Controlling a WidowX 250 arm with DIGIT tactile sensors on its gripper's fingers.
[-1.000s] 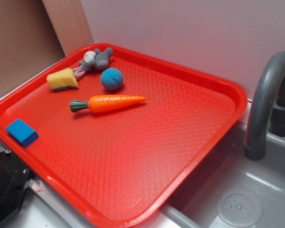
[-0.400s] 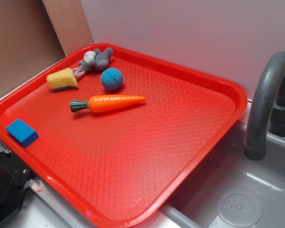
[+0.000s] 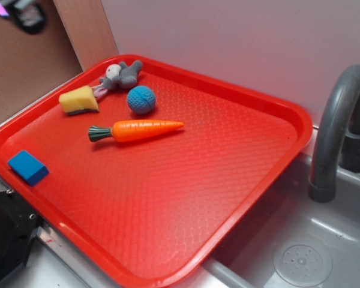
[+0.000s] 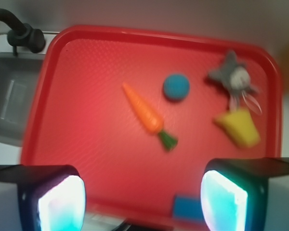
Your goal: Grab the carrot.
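Your red tray (image 3: 240,198) overhangs the grey sink (image 3: 324,240) on its faucet side and has bare floor across its sink half. The carrot (image 3: 138,129) lies flat toward the back, apart from the blue ball (image 3: 141,99) and yellow wedge (image 3: 79,99). Your gripper (image 4: 142,199) hangs high, jaws spread wide, holding nothing.

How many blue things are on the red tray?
2. The blue ball sits near the tray's far side, just behind the carrot. The blue block lies alone by the near left edge. Nothing looks hidden.
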